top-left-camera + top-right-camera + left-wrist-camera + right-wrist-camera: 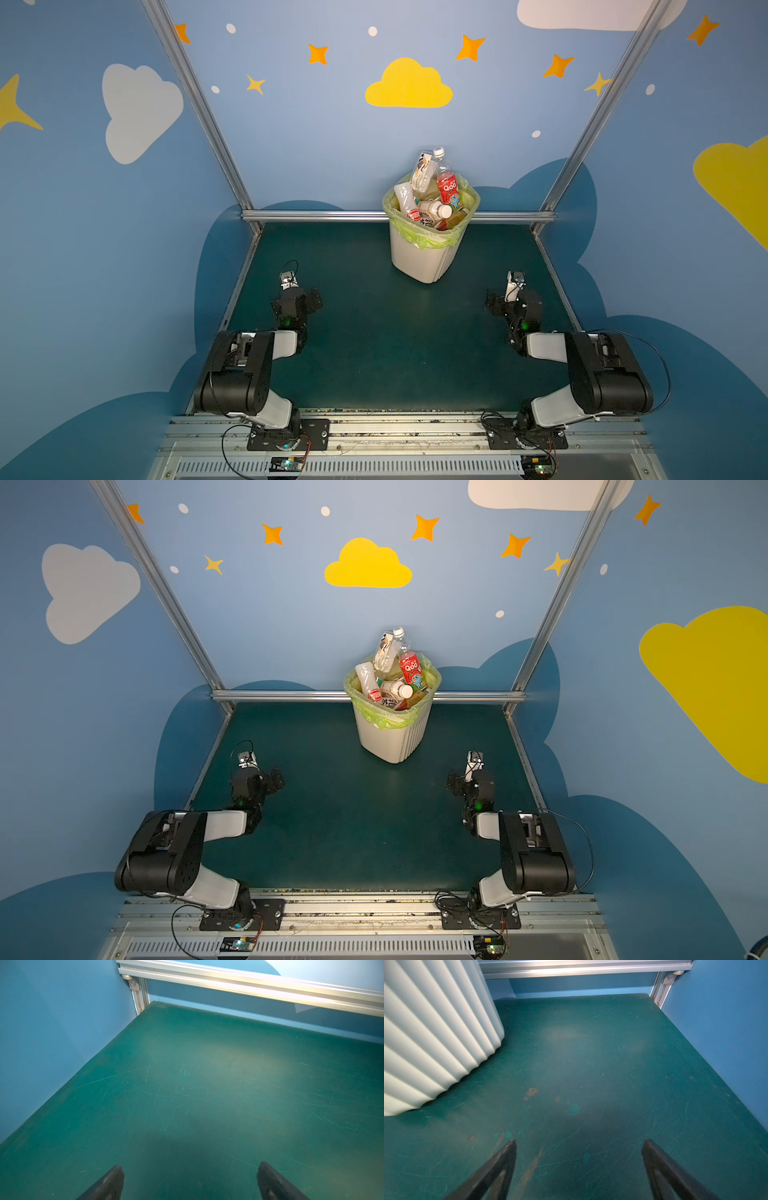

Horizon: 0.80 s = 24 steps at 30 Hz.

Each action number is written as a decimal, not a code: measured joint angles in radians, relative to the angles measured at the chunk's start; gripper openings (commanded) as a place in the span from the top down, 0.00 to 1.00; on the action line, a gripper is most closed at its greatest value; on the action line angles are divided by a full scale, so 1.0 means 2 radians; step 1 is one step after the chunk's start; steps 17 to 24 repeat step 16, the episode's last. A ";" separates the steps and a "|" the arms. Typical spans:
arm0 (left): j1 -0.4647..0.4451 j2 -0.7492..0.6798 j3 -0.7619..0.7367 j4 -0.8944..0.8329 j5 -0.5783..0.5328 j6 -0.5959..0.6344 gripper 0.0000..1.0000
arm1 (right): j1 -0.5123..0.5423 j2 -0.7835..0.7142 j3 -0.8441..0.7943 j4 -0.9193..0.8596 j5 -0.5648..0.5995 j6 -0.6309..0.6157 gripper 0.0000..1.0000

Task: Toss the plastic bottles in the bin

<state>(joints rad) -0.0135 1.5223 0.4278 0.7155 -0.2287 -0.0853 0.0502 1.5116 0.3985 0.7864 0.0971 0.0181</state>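
Looking down in a top view, the bin (417, 257) stands at the far middle of the green mat (386, 340), close to the back rail (316, 215). The plastic bottles (434, 199) are heaped in its yellow-green liner, piled above the rim. 2 poke up tallest, a clear one with a white cap and the red-labelled bottle (449, 192) beside it. Both top views give you that pile; the wrist cameras don't.

Over on the right wrist camera, only the bin's ribbed white wall (438, 1028) shows, planted on the mat to one side. The right gripper (579, 1142) hangs apart from it, fingers spread wide, nothing between them but bare mat. Left wrist camera now: the left gripper (190, 1164) gapes just as wide and just as empty, and its picture takes in only mat, corner post (141, 995) and rail.

Both arms sit folded low near the front edge, the left arm (241, 374) on one side and the right arm (602, 374) on the other.

Up close the mat is scratched all over, and the right wrist view picks out rusty-brown stains (532, 1092) and pale round spots. Around it, blue walls with painted white and yellow clouds (409, 85), orange stars and aluminium frame posts
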 measured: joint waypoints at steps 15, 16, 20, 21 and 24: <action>0.000 0.000 0.000 -0.001 0.000 0.000 0.00 | 0.000 0.000 0.000 -0.003 0.000 0.000 0.05; 0.000 0.000 0.000 -0.001 0.000 0.000 0.00 | 0.000 0.000 0.000 -0.003 0.000 0.000 0.05; 0.000 0.000 0.000 -0.001 0.000 0.000 0.00 | 0.000 0.000 0.000 -0.003 0.000 0.000 0.05; 0.000 0.000 0.000 -0.001 0.000 0.000 0.00 | 0.000 0.000 0.000 -0.003 0.000 0.000 0.05; 0.000 0.000 0.000 -0.001 0.000 0.000 0.00 | 0.000 0.000 0.000 -0.003 0.000 0.000 0.05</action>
